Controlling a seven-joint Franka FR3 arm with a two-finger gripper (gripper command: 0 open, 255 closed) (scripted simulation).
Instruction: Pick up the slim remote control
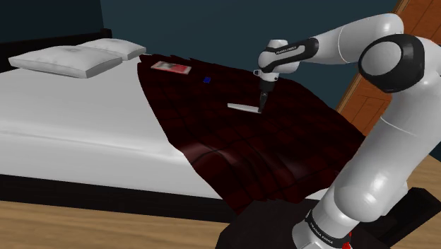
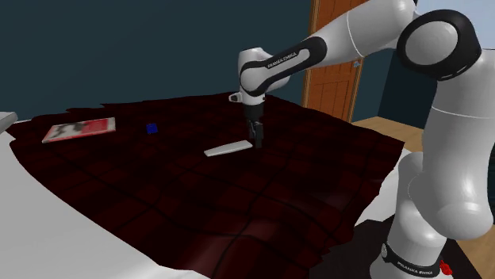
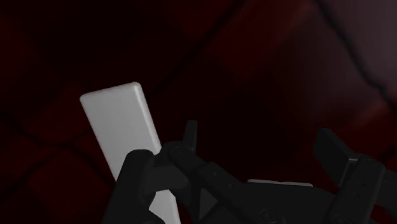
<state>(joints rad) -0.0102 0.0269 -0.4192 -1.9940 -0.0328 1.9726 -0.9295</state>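
Roughly mid-bed, we see a slim white remote control (image 1: 244, 107) lying flat on a dark red blanket (image 1: 233, 148) spread over a bed (image 1: 71, 127) w/ a white sheet. The black gripper (image 1: 262, 105) points straight down at the remote's end on the shoulder view's right. We can't tell if the tips touch it.

In the wrist view the fingers (image 3: 334, 149) stand apart w/ nothing clasped btw. them. The remote lies off to one side, partly hidden behind one finger, not in the gap.

Farther toward the second exterior view's left, on the blanket, are a small blue object (image 2: 151, 128), then a red-and-white book (image 2: 79, 129). Two white pillows (image 1: 71, 58) sit at the shoulder view's far left.
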